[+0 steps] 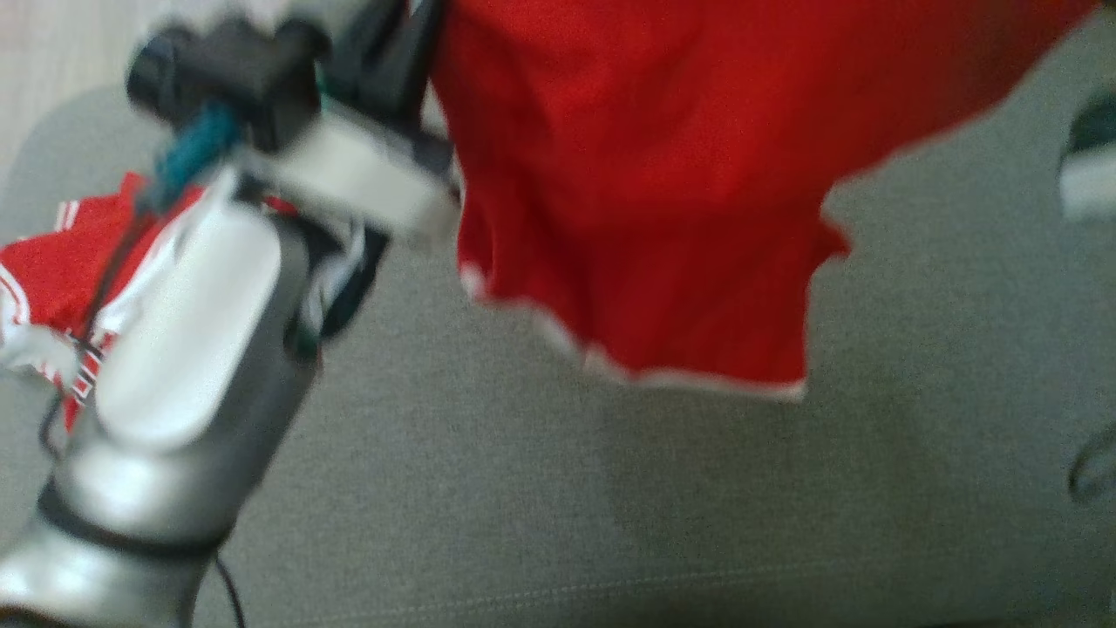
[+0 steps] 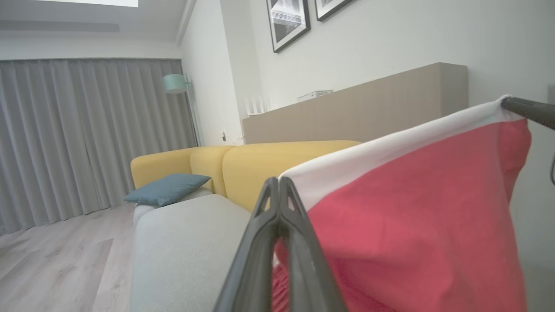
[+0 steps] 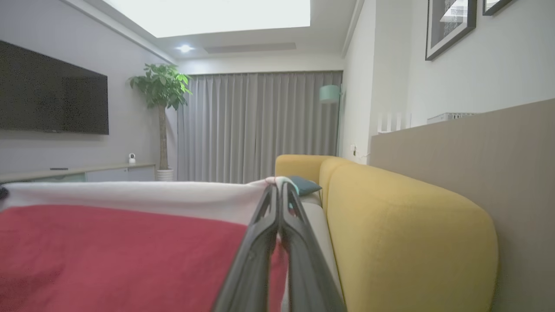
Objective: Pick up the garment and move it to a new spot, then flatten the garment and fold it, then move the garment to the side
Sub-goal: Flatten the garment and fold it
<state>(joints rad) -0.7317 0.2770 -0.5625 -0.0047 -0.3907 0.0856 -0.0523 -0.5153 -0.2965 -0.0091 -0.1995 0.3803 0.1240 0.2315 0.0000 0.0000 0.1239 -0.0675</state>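
Holding the red garment in the air above the grey sofa seat, stretching its white band taut. Pinching that band with the left gripper pressed together at one end and the right gripper pressed together at the other. Judging the cloth as light, soft and limp, likely sagging and swinging; favouring holds at the band corners. Struggling with head-view blur: not managing to place the striped red cloth under the left forearm as this garment or another.
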